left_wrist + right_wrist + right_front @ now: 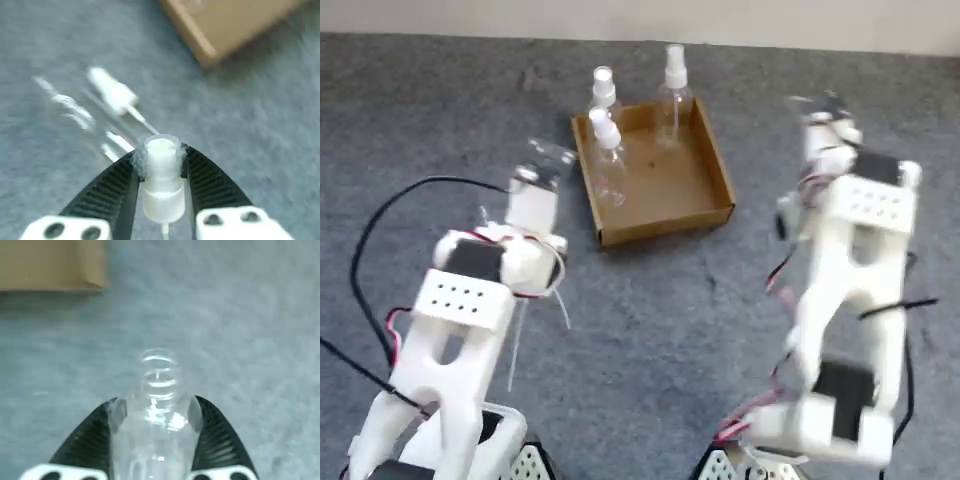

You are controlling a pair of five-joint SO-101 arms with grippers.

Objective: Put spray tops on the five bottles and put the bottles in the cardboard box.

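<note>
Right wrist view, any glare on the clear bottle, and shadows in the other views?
Right wrist view: white glints on the neck of the clear bottle. Left wrist view: soft shadow beside the cardboard box. High view: faint shadow along that box's near wall.

The hand (155, 427) clamps an uncapped clear bottle (156, 410) near the cardboard box (50, 265).

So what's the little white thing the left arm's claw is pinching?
A white plastic spray top: a rounded head over a wider collar, with a thin tube leaving the collar. The left gripper is shut on it, a black finger pressing each side. It sits on no bottle, held over the grey carpet.
</note>
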